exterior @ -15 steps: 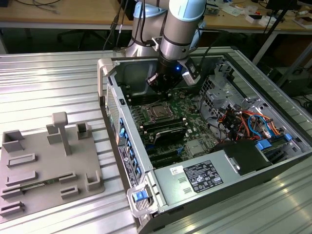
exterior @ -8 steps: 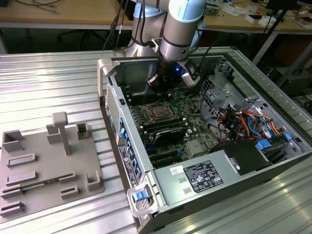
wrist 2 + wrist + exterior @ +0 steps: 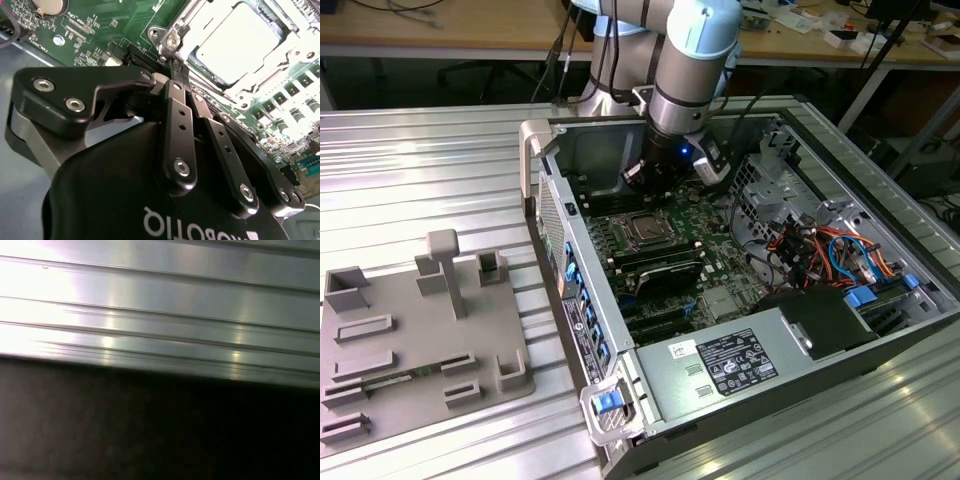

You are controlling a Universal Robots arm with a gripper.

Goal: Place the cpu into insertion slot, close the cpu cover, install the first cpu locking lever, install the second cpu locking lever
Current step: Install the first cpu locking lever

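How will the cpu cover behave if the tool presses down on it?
The cpu cover looks like thin sheet metal with an open centre, so it probably flexes slightly. Its shiny surface may let the tool skid. It appears flat around the cpu, so tipping seems unlikely.

- An open computer case (image 3: 595, 150) lies on a ribbed metal table (image 3: 420, 170).
- A grey moulded tray (image 3: 420, 345) sits beside it, on the exterior view's left.
- A power supply (image 3: 720, 375) and orange and blue cables (image 3: 825, 250) sit inside the case.
- A wooden bench (image 3: 440, 25) stands behind.
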